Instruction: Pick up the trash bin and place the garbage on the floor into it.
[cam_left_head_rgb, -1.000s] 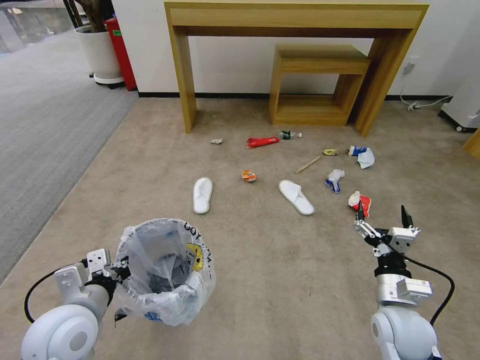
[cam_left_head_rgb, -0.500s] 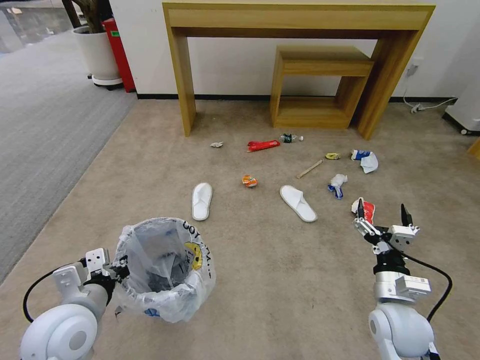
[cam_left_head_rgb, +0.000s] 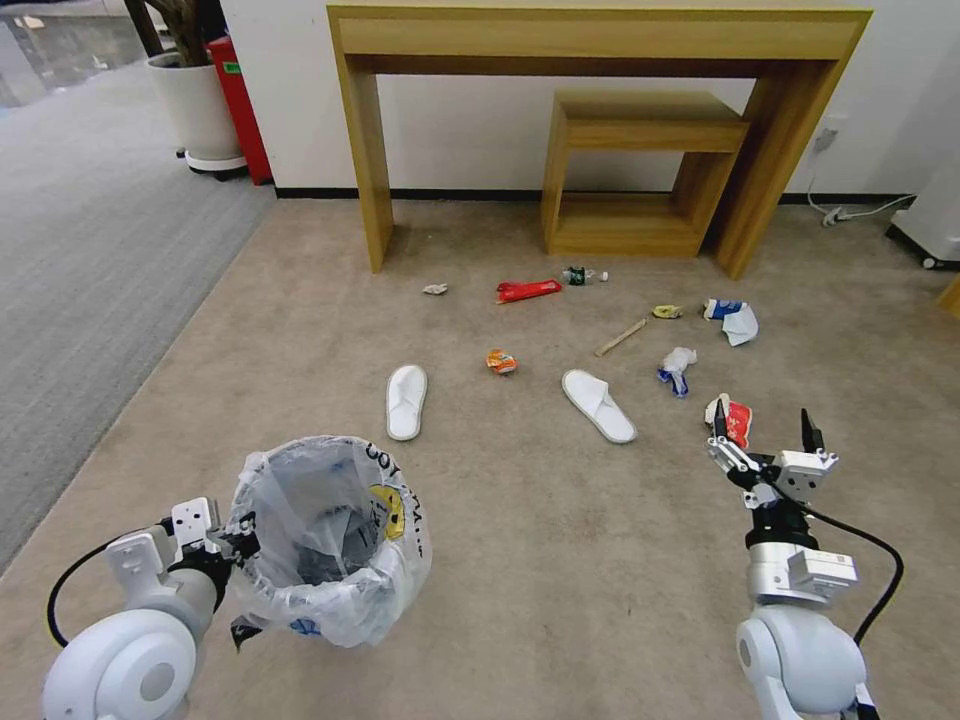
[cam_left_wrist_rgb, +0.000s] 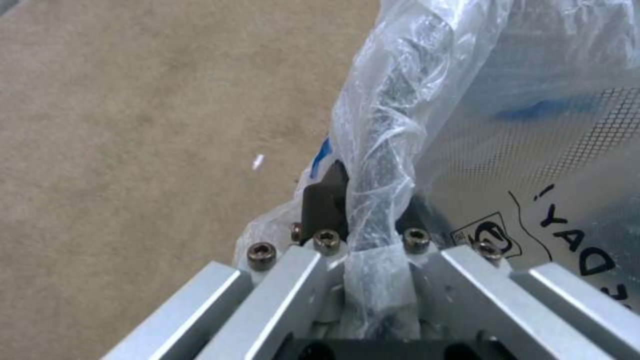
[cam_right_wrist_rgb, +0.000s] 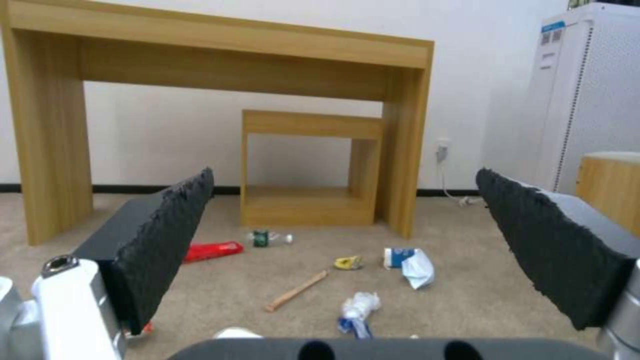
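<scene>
- My left hand (cam_left_head_rgb: 235, 541) pinches the rim of the trash bin (cam_left_head_rgb: 330, 540), held at my lower left.
- My right hand (cam_left_head_rgb: 765, 440) is spread wide, just short of a red-and-white wrapper (cam_left_head_rgb: 733, 418).
- Beyond it on the floor (cam_left_head_rgb: 520, 520): two slippers (cam_left_head_rgb: 598, 404), a wooden stick (cam_left_head_rgb: 620, 337), a tissue (cam_left_head_rgb: 677, 365); a wooden desk (cam_left_head_rgb: 600, 45) stands behind.

Beige floor (cam_left_head_rgb: 560, 560); whitish translucent trash bin (cam_left_head_rgb: 330, 540), black lettering, yellow mark; white slippers (cam_left_head_rgb: 405, 400).
</scene>
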